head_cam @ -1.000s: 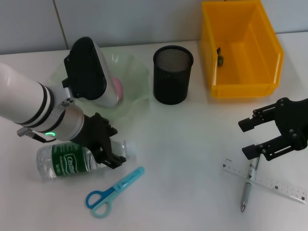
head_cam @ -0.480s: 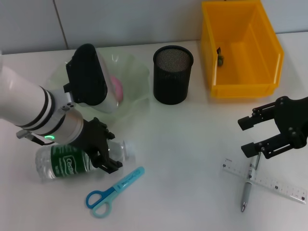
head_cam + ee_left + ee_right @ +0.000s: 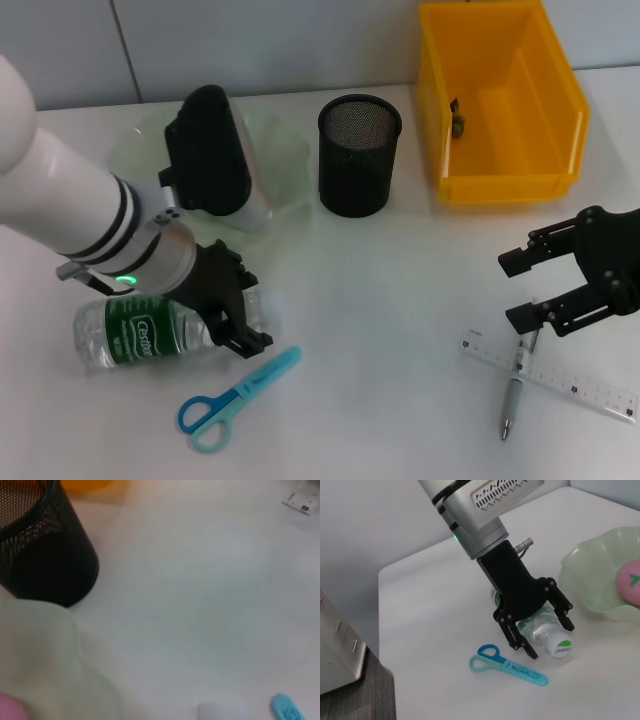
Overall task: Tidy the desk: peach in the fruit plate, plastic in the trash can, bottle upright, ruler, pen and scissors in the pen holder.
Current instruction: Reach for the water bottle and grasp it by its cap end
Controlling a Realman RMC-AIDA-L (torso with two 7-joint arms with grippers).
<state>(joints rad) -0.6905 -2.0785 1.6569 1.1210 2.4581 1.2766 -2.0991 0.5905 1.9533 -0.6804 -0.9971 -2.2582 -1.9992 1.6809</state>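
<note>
On the left of the white surface point(image 3: 400, 300), a clear bottle point(image 3: 150, 335) with a green label lies on its side. The left pincer point(image 3: 238, 312) straddles its neck, fingers point(image 3: 520, 641) spread either side of the bottle near the cap and not clamped. Just in front lie blue scissors point(image 3: 235, 395), flat, apart from the bottle. Behind the left arm sits the pale green plate point(image 3: 285, 165), with the pink peach point(image 3: 631, 581) resting in it, seen from the right wrist camera. At centre stands the black mesh holder point(image 3: 358, 155), upright, just beside the plate. To its right is the yellow bin point(image 3: 500, 100) with a small dark item inside. On the right, the right pincer point(image 3: 545, 292) hovers released over the top end of the pen point(image 3: 514, 390), which lies across the clear ruler point(image 3: 560, 380).
</note>
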